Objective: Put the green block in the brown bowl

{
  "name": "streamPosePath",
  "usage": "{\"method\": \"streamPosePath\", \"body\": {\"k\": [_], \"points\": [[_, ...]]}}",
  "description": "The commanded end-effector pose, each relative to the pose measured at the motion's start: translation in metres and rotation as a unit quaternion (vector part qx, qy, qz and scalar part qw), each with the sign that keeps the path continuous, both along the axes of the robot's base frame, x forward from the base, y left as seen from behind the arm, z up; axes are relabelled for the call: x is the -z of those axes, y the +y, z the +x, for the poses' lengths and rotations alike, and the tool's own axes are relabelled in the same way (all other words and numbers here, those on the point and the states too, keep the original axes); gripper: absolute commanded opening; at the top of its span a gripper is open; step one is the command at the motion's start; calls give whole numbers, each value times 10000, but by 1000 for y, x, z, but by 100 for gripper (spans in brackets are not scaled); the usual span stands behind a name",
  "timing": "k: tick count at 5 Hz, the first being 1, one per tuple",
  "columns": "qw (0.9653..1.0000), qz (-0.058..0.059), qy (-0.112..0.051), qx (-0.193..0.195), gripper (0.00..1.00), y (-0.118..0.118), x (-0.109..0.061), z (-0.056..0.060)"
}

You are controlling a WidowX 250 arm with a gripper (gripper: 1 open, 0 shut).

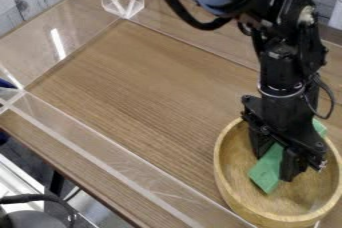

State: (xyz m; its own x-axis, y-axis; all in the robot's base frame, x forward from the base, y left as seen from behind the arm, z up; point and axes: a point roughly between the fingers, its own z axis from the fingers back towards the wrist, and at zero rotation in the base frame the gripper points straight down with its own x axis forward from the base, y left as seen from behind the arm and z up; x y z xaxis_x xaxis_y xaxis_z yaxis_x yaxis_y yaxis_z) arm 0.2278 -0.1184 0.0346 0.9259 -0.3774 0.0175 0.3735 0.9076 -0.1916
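Inside the brown bowl (281, 180), at the near right corner of the wooden table (134, 92), the green block (273, 168) leans with its low end on the bowl's floor. The gripper (285, 150) points down into the bowl, and its jaws look closed on the top part of the block. The block looks stiff and light, like painted wood or plastic. It would not bend or break. Its smooth sides may be a bit slippery, so the long flat sides, near the middle, are the best place to hold it.
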Motion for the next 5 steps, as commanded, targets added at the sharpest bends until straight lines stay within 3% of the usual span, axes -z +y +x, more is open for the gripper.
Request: {"method": "streamPosePath", "body": {"k": [1,5], "points": [[9998,32,169,-34,0,3,5,-4],[9997,-18,251,-53,0,3,4,-4]]}}
